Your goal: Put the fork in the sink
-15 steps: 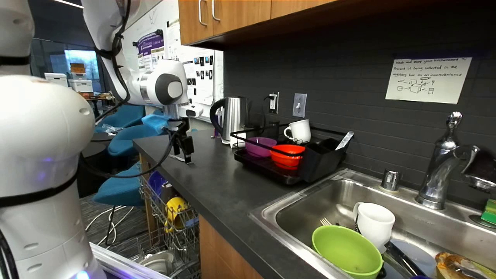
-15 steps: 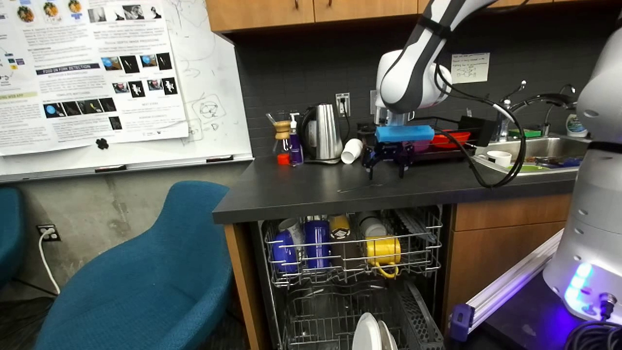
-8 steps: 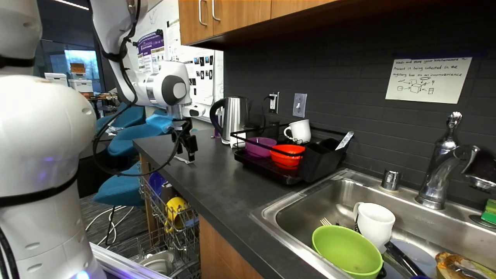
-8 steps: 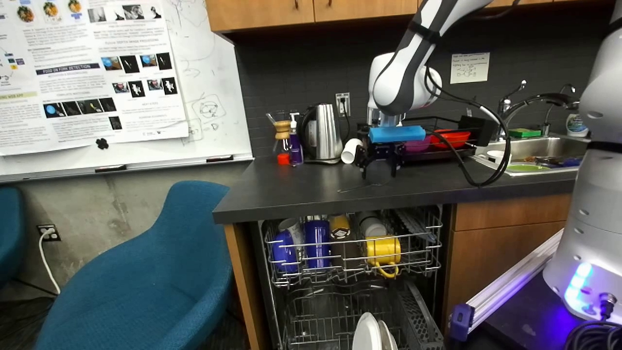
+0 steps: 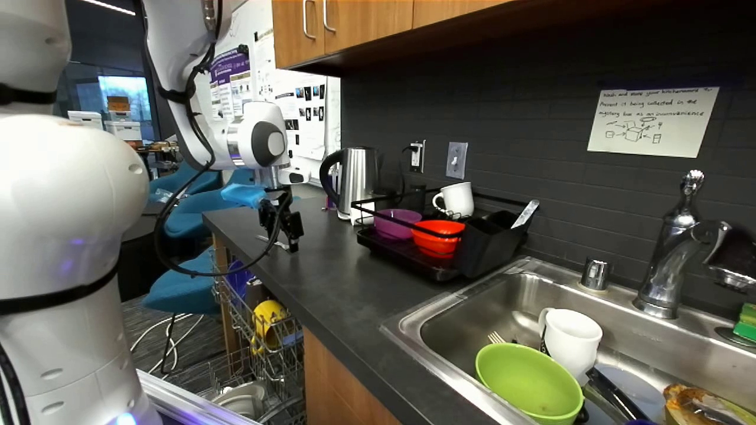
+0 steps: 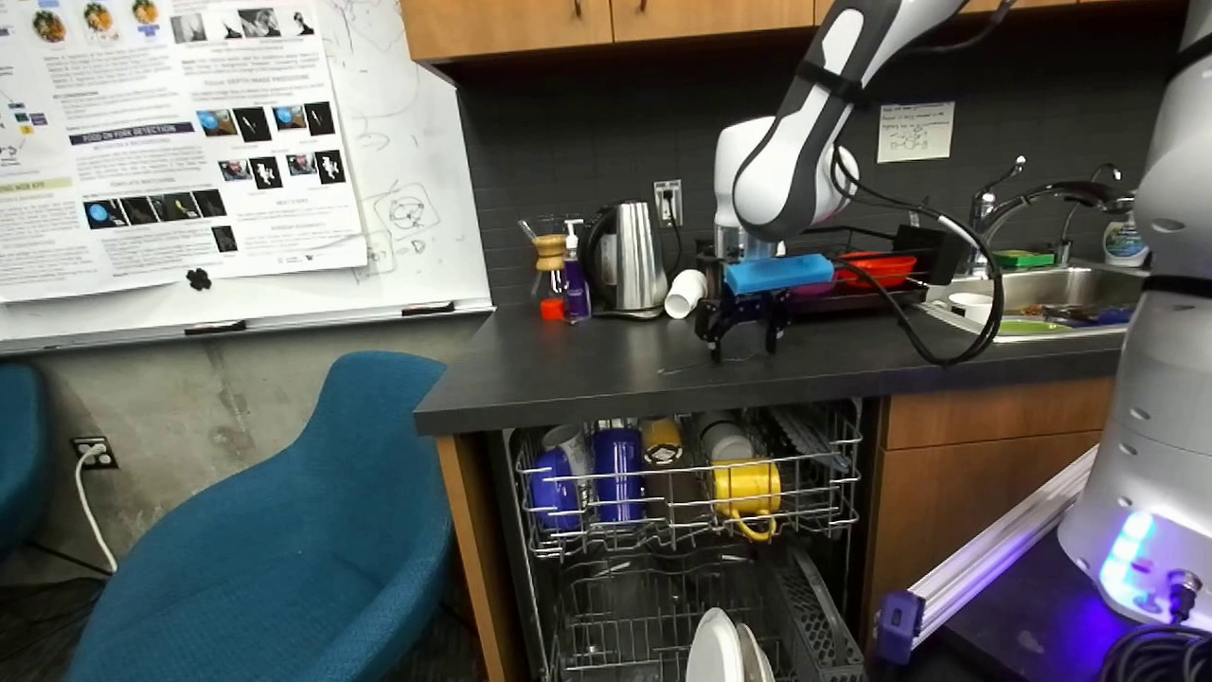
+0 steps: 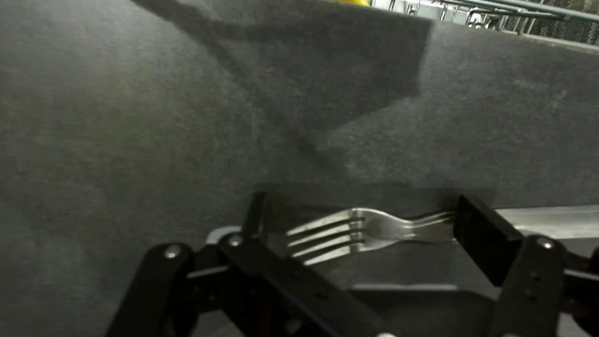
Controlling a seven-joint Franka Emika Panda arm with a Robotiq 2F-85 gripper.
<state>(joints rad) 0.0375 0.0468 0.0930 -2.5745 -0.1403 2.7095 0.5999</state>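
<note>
A silver fork [image 7: 386,229] lies flat on the dark counter in the wrist view, its tines pointing left. My gripper [image 7: 365,217] is open over it. One finger is past the tine tips and the other covers part of the handle, which continues beyond that finger. The fingers are not closed on the fork. In an exterior view the gripper [image 5: 293,243] is low over the counter, with a sliver of fork [image 5: 264,239] beside it. The gripper also shows in an exterior view [image 6: 744,349], fork faint [image 6: 677,368]. The steel sink [image 5: 502,307] is at the counter's far end.
A black dish rack [image 5: 407,255] with purple and red bowls stands between gripper and sink. The sink holds a green bowl [image 5: 528,381], a white mug [image 5: 572,339] and another fork's tines [image 5: 496,337]. A kettle [image 6: 639,256] and white cup [image 6: 684,294] stand behind. An open dishwasher [image 6: 691,483] is below.
My gripper shifted slightly along the counter over the fork, then came down a little and tilted. It stays open. The fork has not visibly moved.
</note>
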